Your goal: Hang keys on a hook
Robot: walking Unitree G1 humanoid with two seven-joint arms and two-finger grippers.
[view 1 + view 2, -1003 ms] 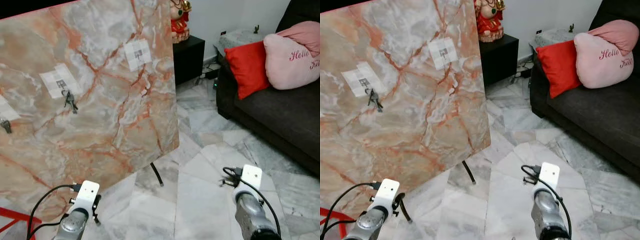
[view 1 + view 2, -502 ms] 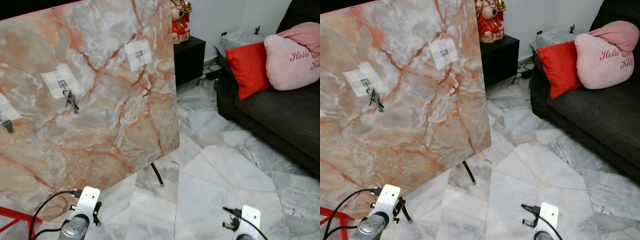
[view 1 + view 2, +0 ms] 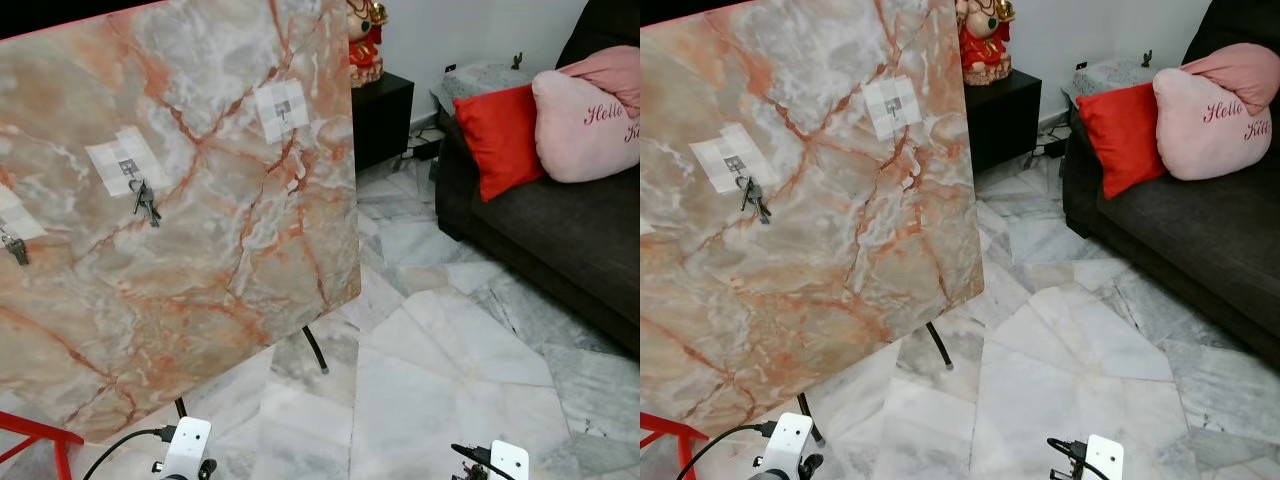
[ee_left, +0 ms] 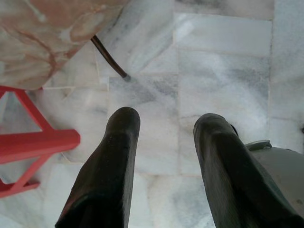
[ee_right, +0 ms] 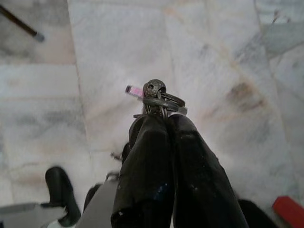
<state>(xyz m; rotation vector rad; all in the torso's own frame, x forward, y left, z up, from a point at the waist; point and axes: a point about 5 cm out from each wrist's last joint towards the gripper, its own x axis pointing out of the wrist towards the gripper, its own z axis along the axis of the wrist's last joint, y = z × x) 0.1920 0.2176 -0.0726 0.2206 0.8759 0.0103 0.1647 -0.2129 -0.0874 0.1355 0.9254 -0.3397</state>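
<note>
A marble board (image 3: 190,210) leans on a stand at the left. It carries white patches with small hooks. One bunch of keys (image 3: 145,203) hangs on the middle hook (image 3: 128,168), another bunch (image 3: 14,246) at the far left edge. The upper right hook (image 3: 281,108) is bare. In the right wrist view my right gripper (image 5: 164,118) is shut on a key ring with keys (image 5: 157,97), held low over the floor. My left gripper (image 4: 166,124) is open with nothing between its fingers, pointing down at the tiles.
A dark sofa (image 3: 560,230) with a red cushion (image 3: 498,135) and a pink cushion (image 3: 588,120) stands at the right. A black cabinet (image 3: 380,115) with a figurine sits behind the board. A red frame (image 4: 33,142) and the stand's leg (image 3: 314,350) are near the left arm.
Both arms have dropped lower, so only the wrist cameras show at the bottom edge. The board and the hanging keys have not moved.
</note>
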